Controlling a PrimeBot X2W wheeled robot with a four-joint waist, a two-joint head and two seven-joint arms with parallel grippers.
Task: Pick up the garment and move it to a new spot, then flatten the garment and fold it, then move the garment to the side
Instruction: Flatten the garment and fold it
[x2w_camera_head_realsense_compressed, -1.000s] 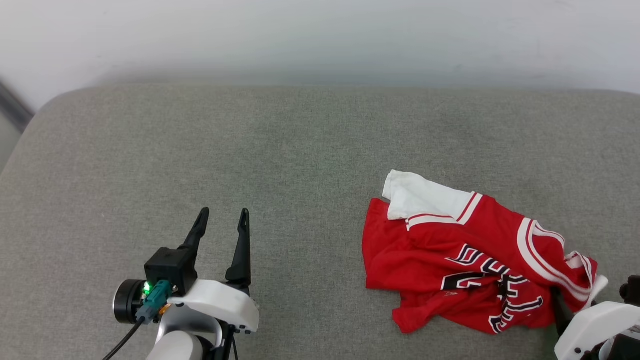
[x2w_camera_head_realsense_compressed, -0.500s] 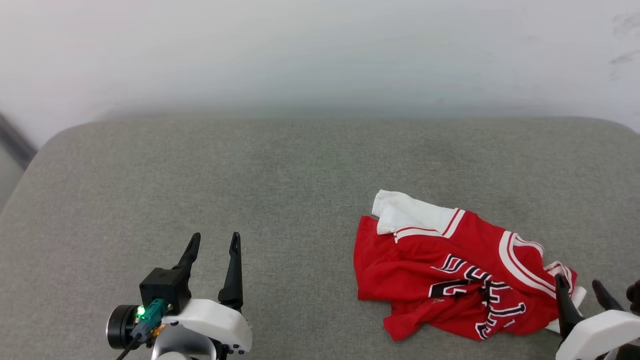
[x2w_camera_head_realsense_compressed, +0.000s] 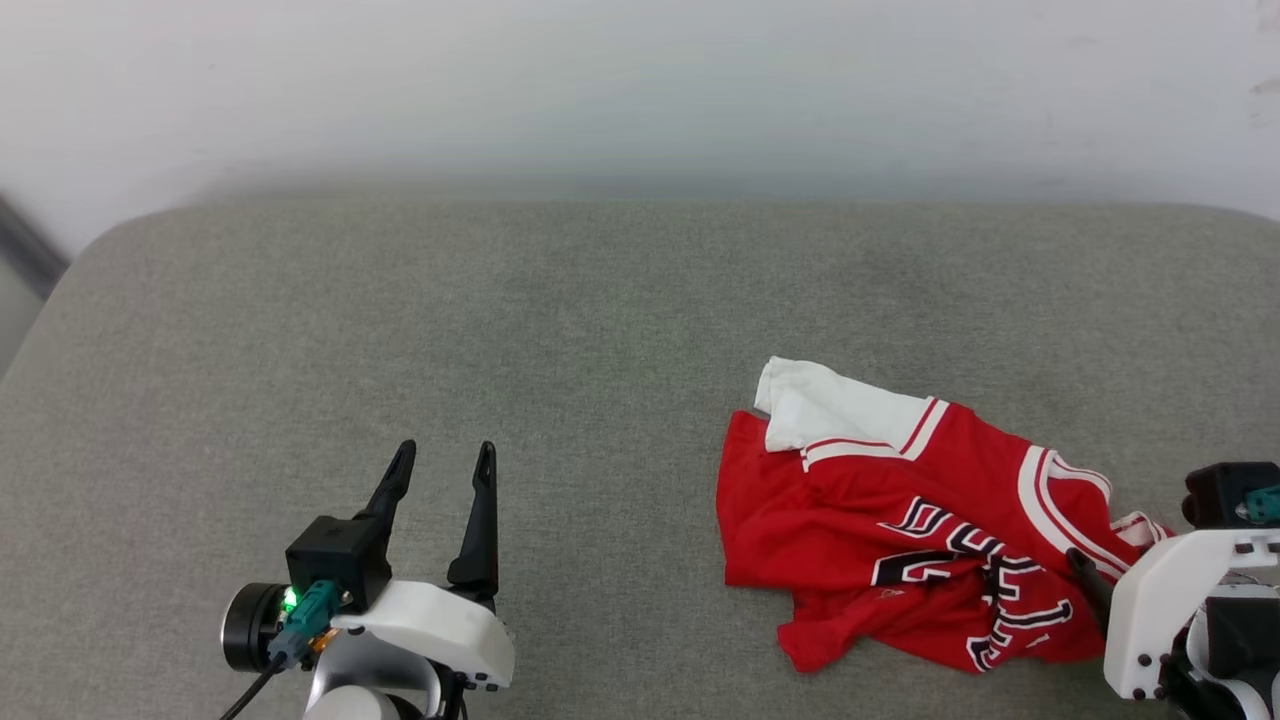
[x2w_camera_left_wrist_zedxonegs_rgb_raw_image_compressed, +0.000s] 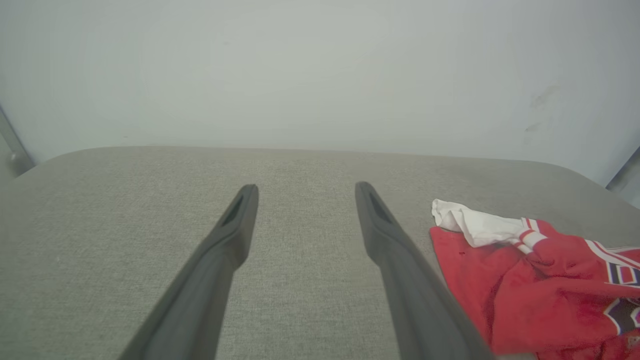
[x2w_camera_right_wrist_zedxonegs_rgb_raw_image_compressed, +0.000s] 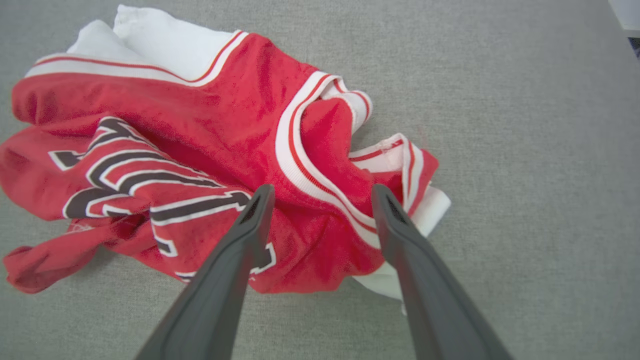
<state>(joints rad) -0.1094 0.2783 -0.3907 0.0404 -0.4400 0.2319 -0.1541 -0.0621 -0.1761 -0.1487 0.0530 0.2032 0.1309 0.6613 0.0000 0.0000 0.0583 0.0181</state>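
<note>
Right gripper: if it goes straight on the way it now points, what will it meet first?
Probably the garment: the right gripper, jaws open, points at its crumpled red fabric. How far away that is remains unclear.

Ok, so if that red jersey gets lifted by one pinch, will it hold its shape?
Probably not: the garment lies crumpled in soft folds, so it should drape and sag. It looks thin, likely light. The white sleeve may dangle loose.
</note>
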